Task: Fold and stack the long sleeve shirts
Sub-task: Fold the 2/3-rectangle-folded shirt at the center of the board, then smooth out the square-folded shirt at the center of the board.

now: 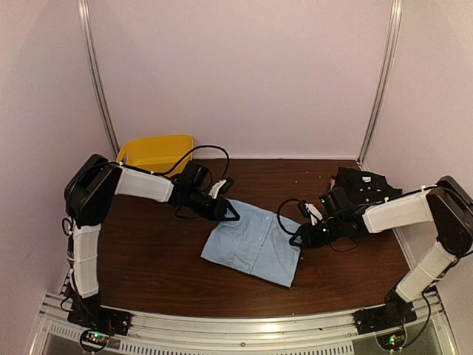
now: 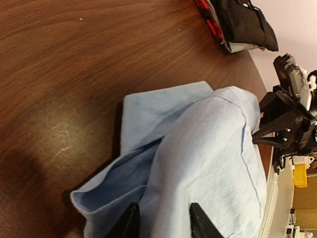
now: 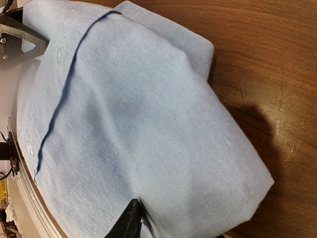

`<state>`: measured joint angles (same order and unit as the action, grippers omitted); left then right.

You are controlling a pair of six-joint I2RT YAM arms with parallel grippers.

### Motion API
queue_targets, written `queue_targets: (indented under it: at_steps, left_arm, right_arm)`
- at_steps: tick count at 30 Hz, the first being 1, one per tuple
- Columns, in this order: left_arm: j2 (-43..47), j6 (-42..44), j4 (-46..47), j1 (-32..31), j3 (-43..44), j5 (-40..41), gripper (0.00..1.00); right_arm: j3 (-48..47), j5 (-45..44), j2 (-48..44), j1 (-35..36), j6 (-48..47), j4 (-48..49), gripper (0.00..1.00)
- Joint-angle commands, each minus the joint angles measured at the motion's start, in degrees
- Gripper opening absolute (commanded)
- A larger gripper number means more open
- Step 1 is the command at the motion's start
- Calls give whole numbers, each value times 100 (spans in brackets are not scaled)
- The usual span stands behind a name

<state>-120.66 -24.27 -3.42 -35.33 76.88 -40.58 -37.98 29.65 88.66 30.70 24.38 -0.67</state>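
Two hands sit at opposite ends of the blue shirt [image 1: 251, 244], which lies folded to a rough rectangle mid-counter [image 1: 148, 251]. The left hand [image 1: 230, 212] is at its far left corner and the right hand [image 1: 297, 238] at its right edge. Working from both ends probably keeps the fold square and stops one side from dragging.

In the left wrist view the left fingers [image 2: 130, 223] stand apart with a hump of blue cloth filling the gap. I cannot tell whether they pinch it or merely straddle it. In the right wrist view only one finger [image 3: 131, 220] shows, the other being hidden by cloth, so I cannot tell that hand's state either.

Between the hands the cloth is humped, not flat, with the buttoned front on top. The fold looks nearly done but wants flattening.

The black shirt [image 1: 362, 185] lies folded at the right rear of the counter, on what looks like a grey shirt [image 2: 240, 47]. That is likely the stack, and it is near the right arm. The bin [image 1: 155, 151] stands at the left rear, well apart from the blue shirt. If the blue shirt is lifted by one edge, the fold may fall open.
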Motion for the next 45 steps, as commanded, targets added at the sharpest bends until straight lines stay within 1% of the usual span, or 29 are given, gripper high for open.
queue_targets:
  at_steps: [1, 4, 8, 11, 14, 16, 18, 19, 21, 23, 27, 29, 31, 34, 39, 42, 45]
  left_arm:
    - [-132, 213, -253, 44, 301, 711, 43]
    - [-124, 358, -454, 44, 381, 1233, 48]
    - [-98, 427, -769, 44, 438, 1958, 49]
    - [-26, 447, -1099, 44, 434, 2680, 50]
    - [281, 469, -1204, 44, 193, 3275, 51]
    - [578, 458, -1150, 44, -26, 3537, 52]
    - [935, 457, -932, 44, -294, 3525, 53]
    - [1166, 458, -784, 41, -488, 3389, 54]
    - [1505, 402, -468, 35, -775, 3068, 55]
    - [1783, 311, -35, 14, -1087, 2568, 56]
    - [2129, -45, 1160, -77, -1803, 1561, 57]
    - [2179, -235, 1702, -228, -2113, 1227, 57]
    - [2152, -395, 2151, -422, -2364, 1101, 57]
    - [2011, -472, 2538, -794, -2601, 1236, 58]
    - [1671, -497, 2836, -1288, -2955, 1868, 57]
    - [1484, -364, 2691, -1486, -3118, 2402, 57]
    - [1375, -205, 2579, -1598, -3276, 2732, 56]
  right_arm:
    - [-35, -518, 19, -62, -35, 49, 36]
    - [-52, -885, -160, -55, -83, -103, 38]
    - [-116, -1413, -472, -52, -181, -485, 41]
    - [-178, -1684, -762, -30, -235, -786, 46]
    - [-237, -1918, -1146, 111, -237, -1067, 50]
    - [-266, -2053, -1393, 242, -192, -1147, 52]
    - [-293, -2067, -1589, 410, -129, -1135, 53]
    - [-316, -2062, -1638, 512, -73, -1092, 53]
    - [-361, -2012, -1629, 748, 18, -954, 53]
    - [-433, -1941, -1517, 1008, 99, -759, 53]
    - [-619, -1830, -953, 1447, 200, -357, 53]
    - [-684, -1717, -608, 1587, 244, -129, 53]
    - [-697, -1668, -299, 1662, 311, 44, 53]
    - [-579, -1687, -18, 1667, 408, 333, 53]
    - [-246, -1810, 132, 1667, 461, 423, 53]
    - [-1, -1830, 206, 1659, 441, 434, 53]
    - [203, -1886, 186, 1661, 382, 340, 54]
